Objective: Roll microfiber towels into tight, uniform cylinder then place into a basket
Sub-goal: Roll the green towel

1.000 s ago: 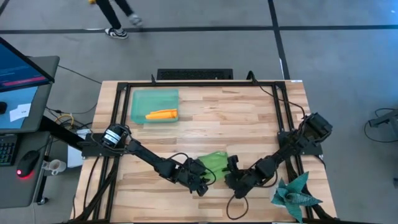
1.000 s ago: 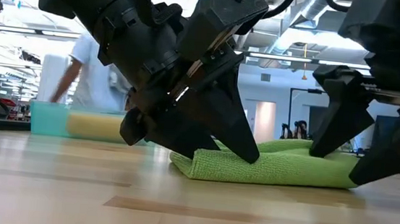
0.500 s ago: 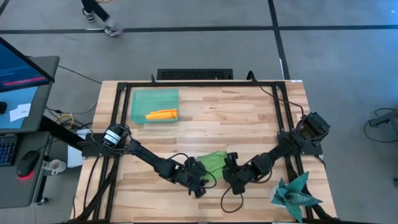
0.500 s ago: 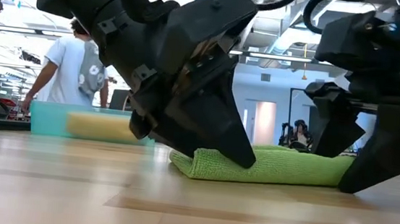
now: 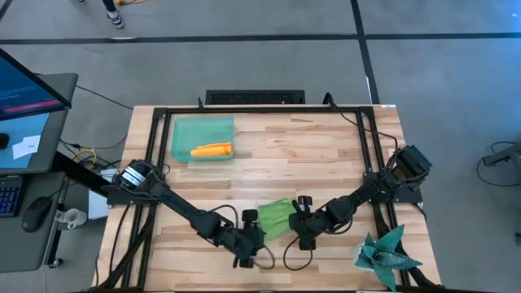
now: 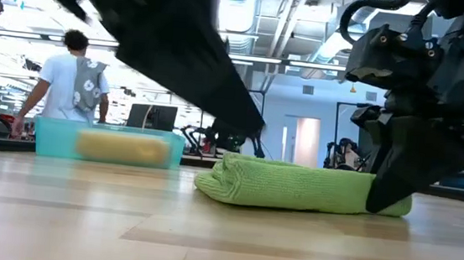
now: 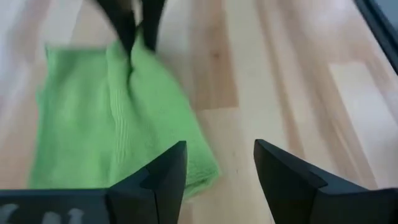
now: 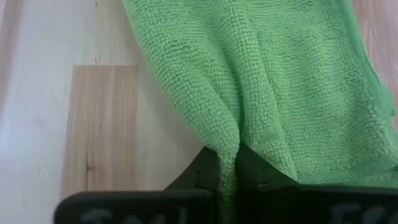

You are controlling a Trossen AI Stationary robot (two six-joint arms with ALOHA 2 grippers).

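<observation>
No writing can be read anywhere. The wooden table (image 5: pixel 326 138) carries the mint basket (image 5: pixel 201 138) at eleven o'clock, with the rolled orange towel (image 5: pixel 212 150) lying inside, its long axis running nine to three. The green towel (image 5: pixel 275 216) sits folded at about six o'clock (a loose bundle, long axis roughly eight to two). The teal spiky cloth (image 5: pixel 384 252) lies at the four o'clock corner. The right hand (image 5: pixel 301 232) is pressed together, pinching a fold at the green towel's edge. The left hand (image 5: pixel 248 252) is spread, just beside that towel's seven o'clock corner, holding nothing.
</observation>
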